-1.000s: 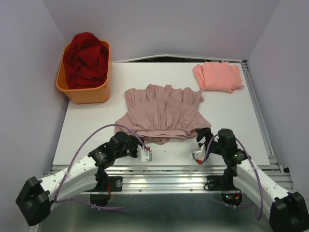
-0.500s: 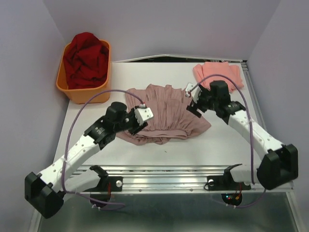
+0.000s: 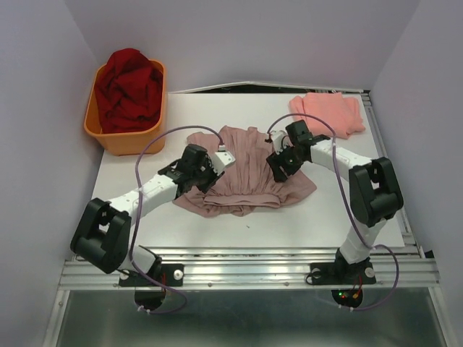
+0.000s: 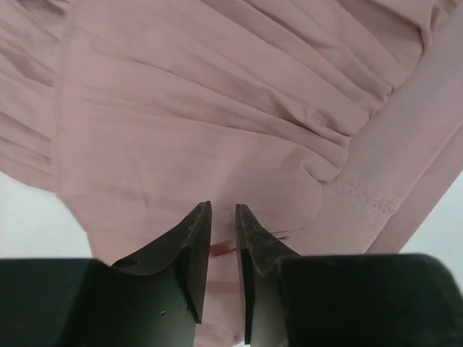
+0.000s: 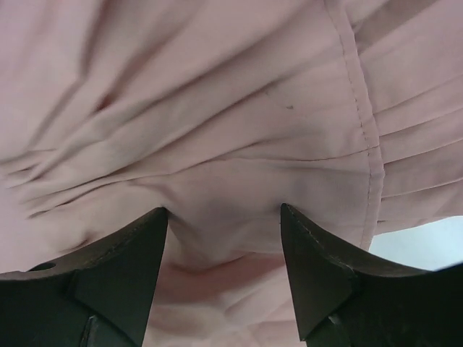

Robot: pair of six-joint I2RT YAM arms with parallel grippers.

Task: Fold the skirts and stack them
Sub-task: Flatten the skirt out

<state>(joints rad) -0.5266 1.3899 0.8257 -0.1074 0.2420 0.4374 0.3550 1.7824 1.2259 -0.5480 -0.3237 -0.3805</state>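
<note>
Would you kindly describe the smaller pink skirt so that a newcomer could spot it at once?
Start at the white table and look to its far right corner. There lies the salmon-pink skirt, folded flat; it is brighter and smaller than the mauve skirt at the centre, and neither arm is on it.

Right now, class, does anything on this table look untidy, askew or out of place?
Yes: the mauve skirt at the table's centre lies rumpled and skewed, its near edge doubled over unevenly, with the left hand and right hand on it. The salmon skirt lies folded at the far right. Red cloth is heaped above the orange tub's rim.
</note>
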